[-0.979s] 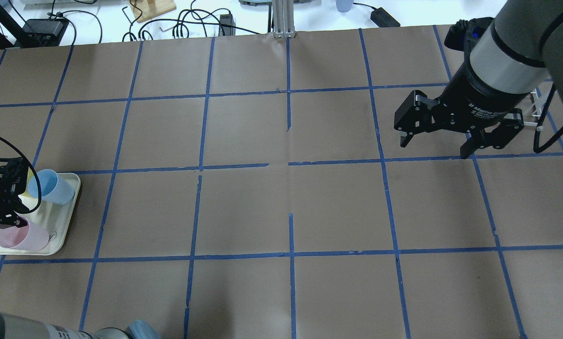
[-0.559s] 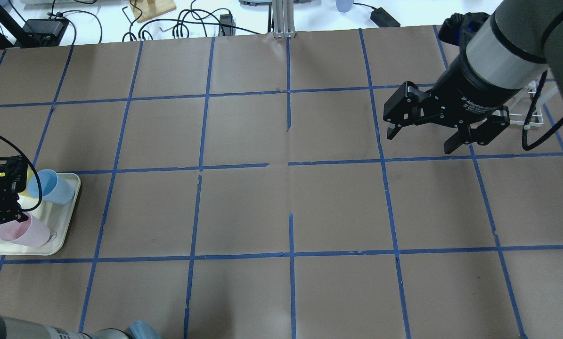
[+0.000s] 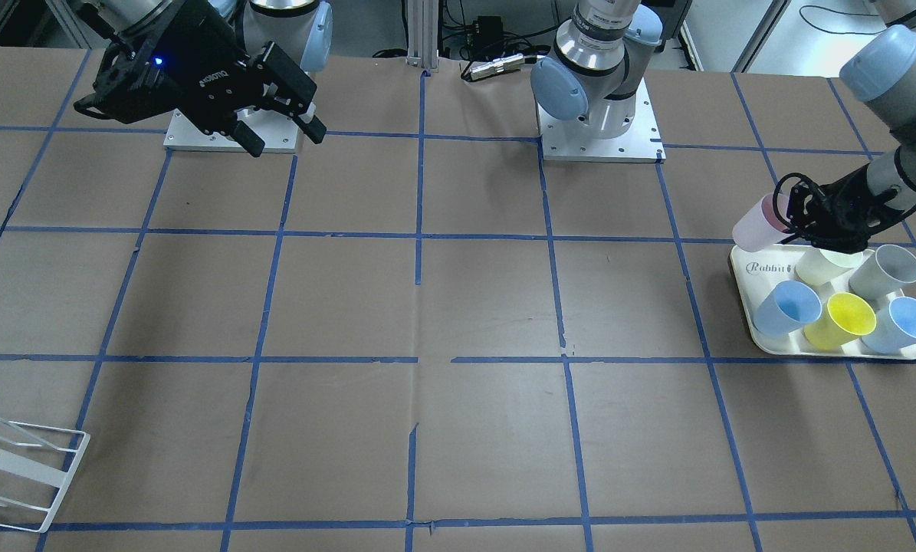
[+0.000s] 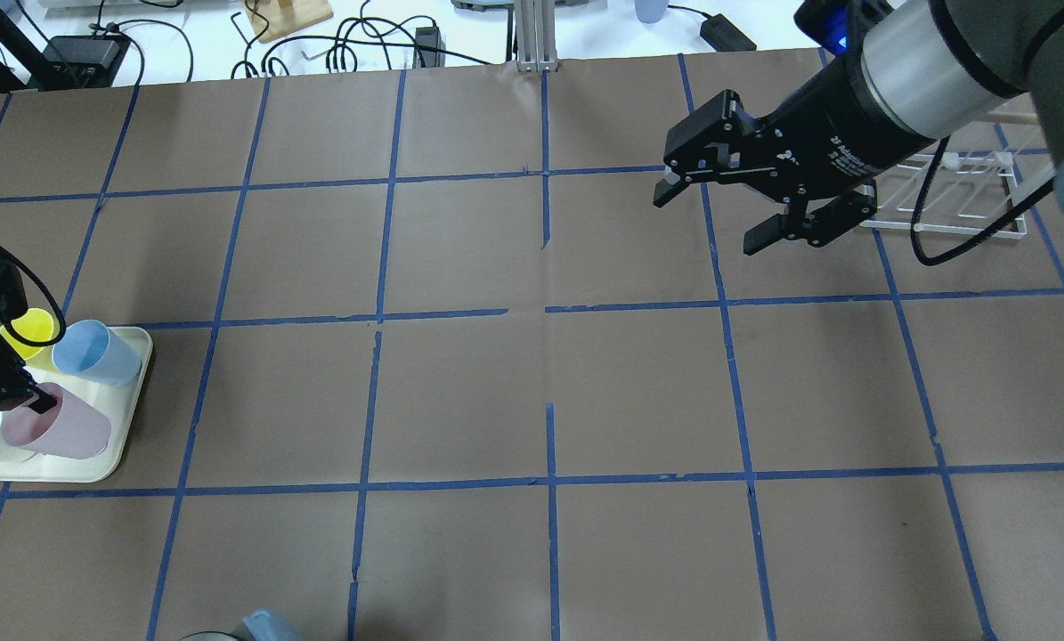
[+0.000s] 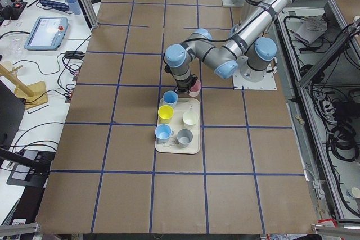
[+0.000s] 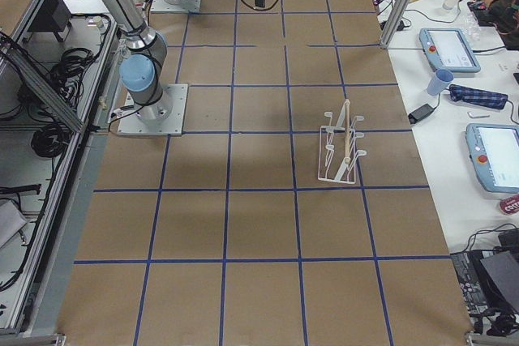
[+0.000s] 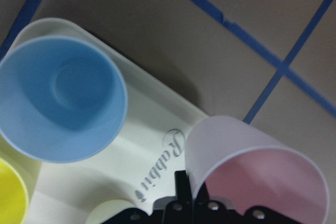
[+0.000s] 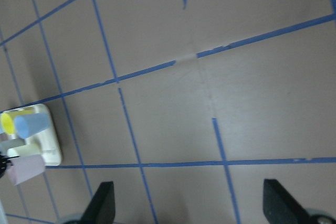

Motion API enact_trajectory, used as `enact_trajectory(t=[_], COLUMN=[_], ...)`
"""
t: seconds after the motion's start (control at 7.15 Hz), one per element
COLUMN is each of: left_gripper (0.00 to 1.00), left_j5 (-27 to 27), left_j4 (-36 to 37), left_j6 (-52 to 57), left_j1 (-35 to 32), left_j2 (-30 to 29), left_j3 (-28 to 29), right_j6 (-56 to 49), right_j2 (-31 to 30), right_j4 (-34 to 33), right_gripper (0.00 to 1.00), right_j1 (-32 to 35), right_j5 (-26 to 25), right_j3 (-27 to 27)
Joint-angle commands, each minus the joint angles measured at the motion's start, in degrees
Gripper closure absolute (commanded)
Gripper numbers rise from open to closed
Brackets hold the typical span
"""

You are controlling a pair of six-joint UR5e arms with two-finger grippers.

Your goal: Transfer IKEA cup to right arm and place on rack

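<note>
The pale pink IKEA cup [image 4: 64, 434] is tilted on its side over the near corner of the cream tray [image 4: 133, 392]. My left gripper [image 4: 2, 396] is shut on its rim. It shows the same in the front view [image 3: 755, 224] and the left wrist view [image 7: 252, 166], where one finger [image 7: 182, 184] sits on the rim. My right gripper [image 4: 708, 223] is open and empty, hanging above the table left of the white wire rack [image 4: 950, 191]. The rack is empty in the right side view [image 6: 340, 151].
The tray [image 3: 743, 270] holds two blue cups [image 3: 789, 307], a yellow cup [image 3: 841, 318], a cream cup [image 3: 822, 268] and a grey cup [image 3: 885, 270]. Brown paper with blue tape lines covers the table. Cables and stands lie beyond the far edge [image 4: 353, 40].
My right gripper has swung left and away from over the rack, turning, which uncovers the rack. My left gripper has shifted with the pink cup, which now lies more tilted.
</note>
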Motion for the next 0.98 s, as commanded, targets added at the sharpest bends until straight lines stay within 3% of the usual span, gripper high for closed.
enact_trajectory(t=[0.0, 0.14, 0.42, 0.84], left_gripper=[0.97, 0.97, 0.97, 0.97], left_j5=[-13.9, -20.5, -36.7, -60.8], left_j4=[-18.9, -24.4, -31.3, -37.1], left_j6=[-11.8, -19.7, -34.4, -36.8], left_j1=[-4.8, -8.1, -14.2, -21.8], left_j2=[5.5, 6.8, 7.7, 6.3], left_j3=[6.2, 7.9, 7.8, 2.8], right_j6=[-3.3, -10.0, -14.7, -26.2], right_j2=[0.5, 0.5, 0.3, 0.4], right_j4=[0.2, 1.1, 0.1, 0.0], right_gripper=[0.0, 0.0, 0.0, 0.0], right_j1=[-4.3, -6.3, -6.7, -6.7], right_j5=[15.7, 25.6, 38.8, 50.8], right_j3=[0.6, 2.2, 8.7, 16.9])
